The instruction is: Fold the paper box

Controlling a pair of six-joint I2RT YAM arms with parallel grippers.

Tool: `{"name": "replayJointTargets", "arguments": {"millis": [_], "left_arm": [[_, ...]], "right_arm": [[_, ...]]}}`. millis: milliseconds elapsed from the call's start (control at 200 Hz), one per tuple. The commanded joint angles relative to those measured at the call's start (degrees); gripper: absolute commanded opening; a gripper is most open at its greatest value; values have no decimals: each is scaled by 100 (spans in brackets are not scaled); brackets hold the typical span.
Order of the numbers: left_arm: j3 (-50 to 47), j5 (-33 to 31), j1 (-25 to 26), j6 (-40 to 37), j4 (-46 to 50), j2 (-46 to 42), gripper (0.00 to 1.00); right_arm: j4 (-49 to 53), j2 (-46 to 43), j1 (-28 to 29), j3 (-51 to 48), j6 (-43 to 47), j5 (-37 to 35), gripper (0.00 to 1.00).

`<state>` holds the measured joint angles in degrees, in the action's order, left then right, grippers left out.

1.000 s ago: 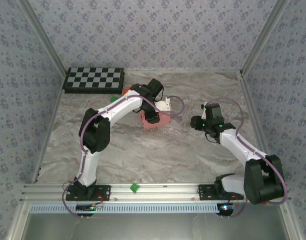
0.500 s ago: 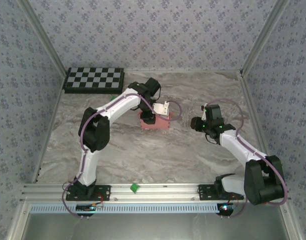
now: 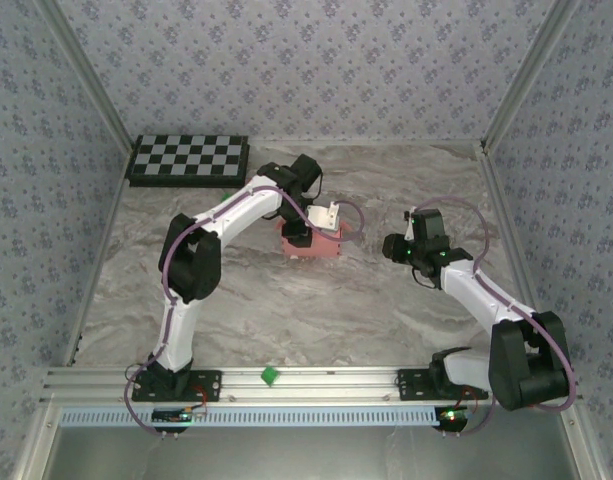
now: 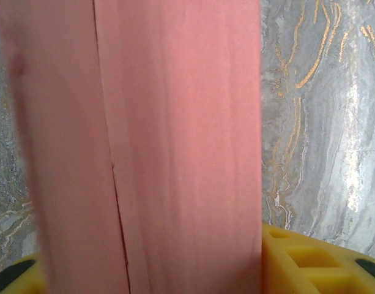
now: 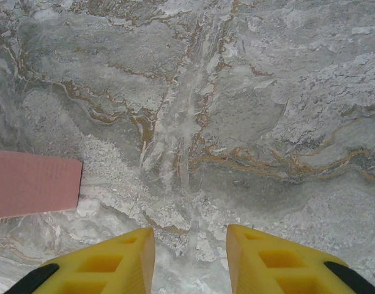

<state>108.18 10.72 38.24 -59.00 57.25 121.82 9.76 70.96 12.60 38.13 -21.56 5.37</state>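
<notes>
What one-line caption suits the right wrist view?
Open yellow-fingered right gripper above grey marbled table, pink card box at frame edge.

The walls (image 3: 306, 60) carry blue-grey paper with a small floral print. The table (image 3: 386, 320) has a grey marble-look top with gold veins; a black-and-white checkerboard (image 3: 189, 158) lies in its far left corner.

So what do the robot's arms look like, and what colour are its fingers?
The left arm and right arm are white tubes with chunky black joints. A thin purple cable loops along each. The fingers are yellow with cut-out holes and black tips.
</notes>
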Motion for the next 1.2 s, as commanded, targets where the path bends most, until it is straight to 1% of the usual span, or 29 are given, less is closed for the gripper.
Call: {"name": "replayJointTargets", "arguments": {"millis": [0,130,350,670,700,745,835,875,1005,1075,1139,1174,1199], "left_arm": [[214,79,-14,-23,131,103,51],[322,-2,-5,97,174,96,55],[577,17,13,338,168,-33,68],[649,-67,101,700,331,-423,75],[620,-63,109,767,326,-482,80],[560,-48,108,887,285,-584,81],[386,8,85,1091,79,-844,80],[121,-4,78,1203,-113,-976,80],[-397,20,2,1596,-767,-1455,84],[-699,-32,-56,1843,-1176,-1744,84],[-1010,-163,-159,2262,-1675,-2042,83],[-1150,-88,-258,2522,-1791,-2202,84],[-1246,-16,-342,2734,-2048,-2329,83]], "right_arm": [[135,-85,-47,-84,-54,70,37],[124,-91,-56,-79,-56,79,37],[128,-92,-65,-60,-50,87,37],[136,-57,-76,114,16,238,37],[148,-52,-74,162,37,275,37],[165,-30,-74,215,78,326,38],[206,23,-73,354,182,426,38],[233,57,-74,420,220,471,38],[309,168,-56,638,350,606,40],[346,199,-39,765,449,702,41],[413,249,-15,890,593,809,42],[474,272,9,997,679,842,43],[522,301,34,1075,734,860,42]]}}
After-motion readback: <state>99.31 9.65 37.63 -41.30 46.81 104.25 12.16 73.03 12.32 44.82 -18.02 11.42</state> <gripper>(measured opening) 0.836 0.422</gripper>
